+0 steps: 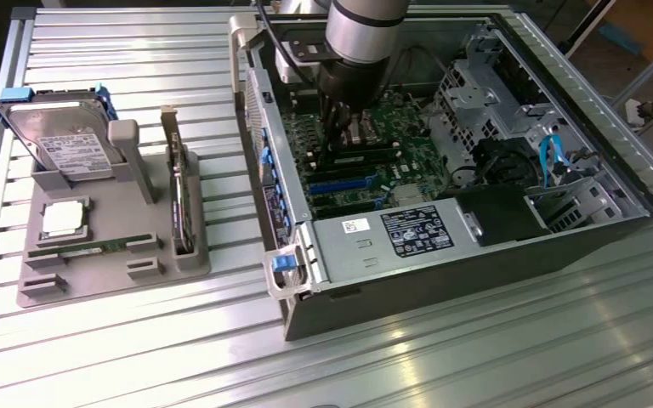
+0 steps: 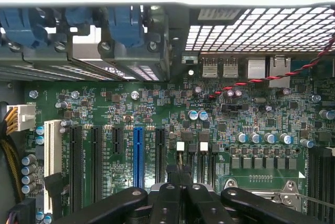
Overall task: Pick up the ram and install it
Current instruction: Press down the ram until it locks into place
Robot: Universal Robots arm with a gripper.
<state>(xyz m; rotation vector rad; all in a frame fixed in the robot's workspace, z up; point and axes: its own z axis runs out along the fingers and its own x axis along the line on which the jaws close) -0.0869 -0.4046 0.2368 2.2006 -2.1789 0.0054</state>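
The ram [image 1: 86, 247] is a long thin green stick lying in a slot at the front of the grey holder tray [image 1: 111, 276], on the exterior view's left. My gripper [image 1: 343, 127] is far from it, lowered inside the open computer case [image 1: 440, 280] over the green motherboard [image 1: 411, 157]. In the wrist view my gripper [image 2: 180, 179] has its dark fingers pressed together, shut, and I see nothing held between them. Below them lie the motherboard [image 2: 157, 103], a blue expansion slot [image 2: 138, 156] and black slots beside it.
On the tray also stand a hard drive [image 1: 65, 140], a square silver processor [image 1: 64, 217] and a dark expansion card [image 1: 179, 200] on edge. Case walls, a drive cage [image 1: 485, 93], blue cables [image 1: 551, 157] and a red-black wire [image 2: 272, 77] crowd the arm.
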